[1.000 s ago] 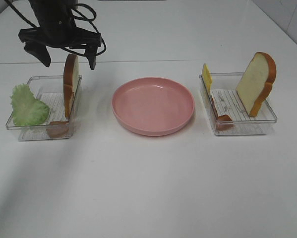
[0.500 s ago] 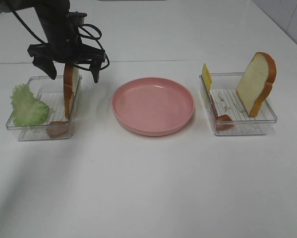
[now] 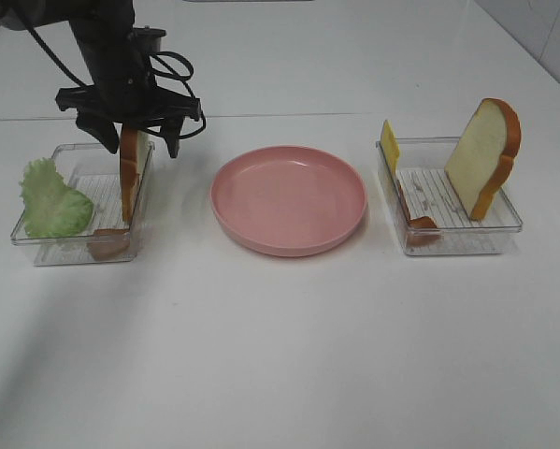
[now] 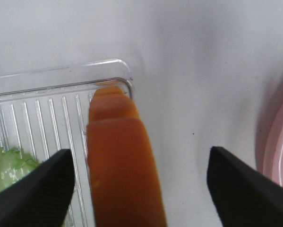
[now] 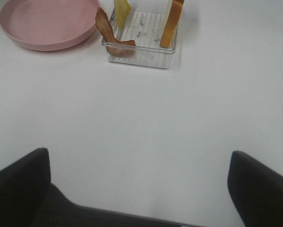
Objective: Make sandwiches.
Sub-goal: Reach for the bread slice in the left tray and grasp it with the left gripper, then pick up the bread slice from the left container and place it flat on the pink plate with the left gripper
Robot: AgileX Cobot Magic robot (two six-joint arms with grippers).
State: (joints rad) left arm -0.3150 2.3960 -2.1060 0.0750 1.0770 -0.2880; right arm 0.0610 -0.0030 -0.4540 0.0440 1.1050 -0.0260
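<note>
Fingers [image 4: 35, 189] of the left gripper [image 3: 140, 148] stand wide astride the upright bread slice [image 4: 120, 161] in the left tray [image 4: 37, 90], gaps both sides, nothing held; right gripper [image 5: 139, 156] wide, empty. We read this as first pick: next pinch the faces, lift to the pink plate [image 3: 289, 199].

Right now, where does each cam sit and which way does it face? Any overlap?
Exterior high: high, off the arms, looking down on the pink plate between two clear trays; left arm and left gripper show.
Left wrist: looks down at the left bread slice between its open fingers.
Right wrist: looks across the table to the right tray; open fingers show.
Shared: all three see the plate.
</note>
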